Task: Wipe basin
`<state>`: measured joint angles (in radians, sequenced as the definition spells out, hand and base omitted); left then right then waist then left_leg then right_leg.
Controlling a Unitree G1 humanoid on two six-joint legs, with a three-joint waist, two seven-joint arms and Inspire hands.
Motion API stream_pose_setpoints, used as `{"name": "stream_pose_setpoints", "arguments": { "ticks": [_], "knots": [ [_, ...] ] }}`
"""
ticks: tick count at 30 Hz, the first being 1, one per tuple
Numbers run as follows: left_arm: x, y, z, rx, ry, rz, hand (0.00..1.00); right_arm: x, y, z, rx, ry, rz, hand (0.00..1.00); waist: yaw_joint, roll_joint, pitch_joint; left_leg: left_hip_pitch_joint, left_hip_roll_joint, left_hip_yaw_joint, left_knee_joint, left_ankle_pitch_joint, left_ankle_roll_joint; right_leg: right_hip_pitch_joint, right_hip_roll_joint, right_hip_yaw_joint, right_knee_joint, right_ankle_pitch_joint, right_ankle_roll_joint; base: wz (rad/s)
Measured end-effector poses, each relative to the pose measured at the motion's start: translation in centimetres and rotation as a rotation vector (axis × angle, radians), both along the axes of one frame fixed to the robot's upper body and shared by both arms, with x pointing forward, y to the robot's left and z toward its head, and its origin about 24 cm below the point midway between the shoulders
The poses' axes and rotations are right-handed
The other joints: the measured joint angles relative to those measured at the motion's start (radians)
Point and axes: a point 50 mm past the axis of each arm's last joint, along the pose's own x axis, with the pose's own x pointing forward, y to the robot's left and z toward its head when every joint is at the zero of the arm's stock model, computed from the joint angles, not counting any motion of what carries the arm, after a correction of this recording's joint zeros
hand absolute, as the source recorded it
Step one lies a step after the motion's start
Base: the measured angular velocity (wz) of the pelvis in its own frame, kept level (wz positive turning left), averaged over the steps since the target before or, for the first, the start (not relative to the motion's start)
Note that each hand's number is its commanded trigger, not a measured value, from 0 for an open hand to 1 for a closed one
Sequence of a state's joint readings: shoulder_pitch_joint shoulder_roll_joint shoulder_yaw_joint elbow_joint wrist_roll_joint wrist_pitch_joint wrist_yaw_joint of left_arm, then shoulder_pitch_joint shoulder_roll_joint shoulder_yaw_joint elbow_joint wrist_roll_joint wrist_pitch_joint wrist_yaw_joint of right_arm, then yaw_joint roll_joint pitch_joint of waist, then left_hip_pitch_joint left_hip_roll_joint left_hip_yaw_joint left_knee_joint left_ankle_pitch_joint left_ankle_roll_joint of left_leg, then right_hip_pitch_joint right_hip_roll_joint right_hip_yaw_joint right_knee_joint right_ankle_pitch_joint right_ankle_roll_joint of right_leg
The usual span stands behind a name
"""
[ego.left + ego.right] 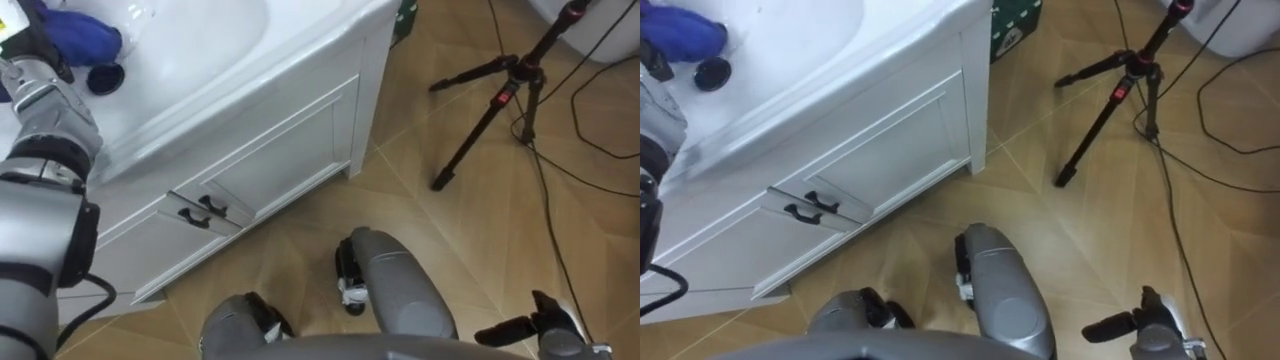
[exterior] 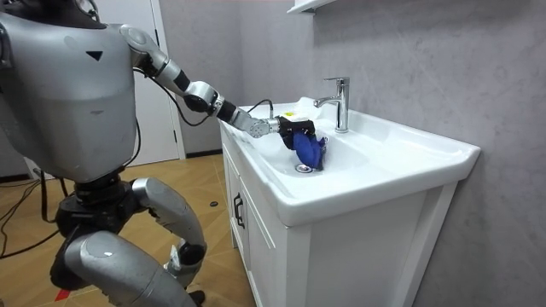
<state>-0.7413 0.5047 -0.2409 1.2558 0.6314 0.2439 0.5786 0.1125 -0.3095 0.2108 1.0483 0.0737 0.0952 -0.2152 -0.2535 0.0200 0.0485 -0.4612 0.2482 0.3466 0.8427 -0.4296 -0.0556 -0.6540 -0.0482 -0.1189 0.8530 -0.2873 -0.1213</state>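
I stand in front of a white basin (image 2: 375,183) set in a white cabinet. My left arm reaches over its rim, and my left hand (image 2: 294,128) is shut on a blue cloth (image 2: 311,152) that hangs down to the bowl just beside the dark drain (image 2: 304,168). In the left eye view the same hand (image 1: 35,50) and the cloth (image 1: 80,35) sit at the top left corner, with the drain (image 1: 105,77) just below them. A chrome tap (image 2: 339,101) stands behind the bowl. My right hand (image 1: 545,325) hangs low at my side over the floor, fingers relaxed.
The cabinet front has two doors with dark handles (image 1: 205,210). A black tripod (image 1: 500,95) stands on the wooden floor to my right, with cables trailing past it. A green box (image 1: 405,20) sits by the cabinet's far corner. A white door (image 2: 166,77) is behind me.
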Motion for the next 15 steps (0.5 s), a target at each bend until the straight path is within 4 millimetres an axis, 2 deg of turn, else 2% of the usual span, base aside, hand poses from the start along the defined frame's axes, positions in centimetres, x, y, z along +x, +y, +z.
{"name": "stream_pose_setpoints", "arguments": {
  "ticks": [3,7,11,15],
  "knots": [
    [-0.4,0.2,-0.6,-0.002,0.024,0.002,1.0,-0.1,0.0,0.0,0.001,0.005,-0.002,0.0,0.008,0.006,-0.0018,0.003,-0.001,0.0,-0.001,-0.001,0.007,0.007,-0.003,-0.004,-0.006,-0.003,0.006,0.04],
    [-1.2,0.5,-1.6,-0.009,0.069,0.014,1.0,-0.4,-0.1,-0.1,-0.003,0.014,-0.005,0.0,0.017,0.005,-0.0017,0.012,-0.004,-0.001,-0.002,0.001,0.002,0.017,-0.009,-0.007,-0.006,-0.004,0.009,0.01],
    [-2.4,1.0,-3.1,-0.022,0.131,0.028,1.0,-0.9,-0.2,-0.2,-0.007,0.034,-0.013,0.0,0.016,0.0,-0.0013,0.016,-0.019,-0.006,-0.008,-0.003,0.006,0.023,-0.023,-0.008,-0.003,-0.011,0.019,0.08],
    [-2.6,1.1,-3.2,-0.027,0.139,0.034,1.0,-1.0,-0.2,-0.3,-0.005,0.038,-0.012,0.0,0.04,-0.004,-0.0023,0.019,-0.022,-0.002,-0.009,-0.005,0.01,0.026,-0.024,-0.006,-0.011,-0.006,0.027,-0.01]
  ]
}}
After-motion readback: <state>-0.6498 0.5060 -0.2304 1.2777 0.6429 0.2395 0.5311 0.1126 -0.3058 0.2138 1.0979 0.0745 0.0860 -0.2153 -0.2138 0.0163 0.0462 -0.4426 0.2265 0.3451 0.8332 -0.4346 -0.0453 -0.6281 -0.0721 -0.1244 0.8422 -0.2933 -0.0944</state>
